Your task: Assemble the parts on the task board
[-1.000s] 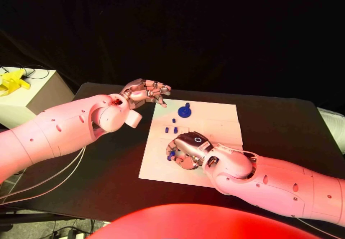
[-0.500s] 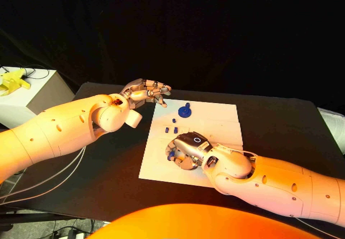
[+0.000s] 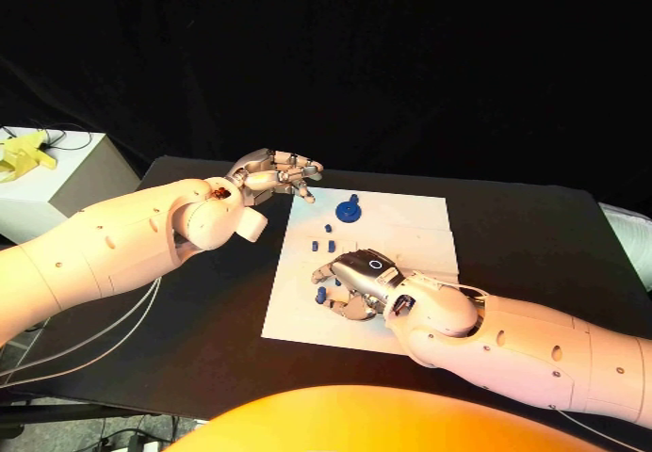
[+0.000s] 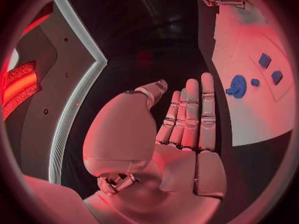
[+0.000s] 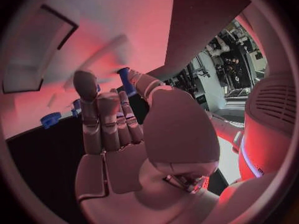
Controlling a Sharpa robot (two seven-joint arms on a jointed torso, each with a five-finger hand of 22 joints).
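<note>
Over white flat task board (image 3: 408,247), right hand (image 3: 356,282) pinches small blue peg (image 5: 126,79); may slip. Left hand (image 3: 276,174) empty, fingers apart

Left hand (image 3: 276,174) empty, fingers (image 4: 194,109) straight.

The head camera looks forward and down on the task board (image 3: 408,235) between both hands. Each wrist camera sits close behind its own hand, facing along the fingers; all three share the board.

Lab: black-draped robot table (image 3: 544,235)
</note>
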